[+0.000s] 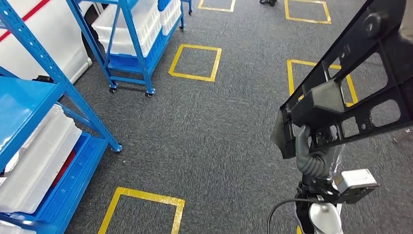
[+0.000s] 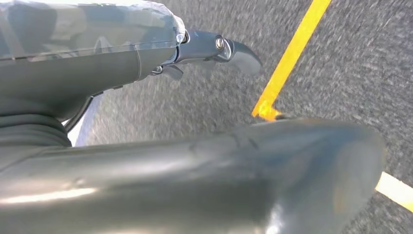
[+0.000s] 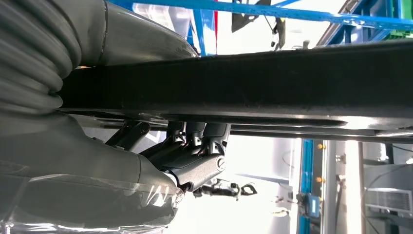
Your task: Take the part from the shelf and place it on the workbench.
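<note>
We see our right hand (image 1: 311,153) gripping the black part (image 1: 350,83), a flat frame with many cut-outs, and it holds the part up in the air above the grey carpet floor (image 1: 219,136) with yellow tape squares (image 1: 195,62). Our left hand (image 2: 209,48) hangs over the floor with nothing in it, and its fingers are open. Blue shelves (image 1: 131,44) with white bins (image 1: 39,161) stand on the left.

workshop | blue shelving racks (image 1: 127,46) | yellow floor squares (image 1: 195,62) | white bins (image 1: 39,161)
</note>
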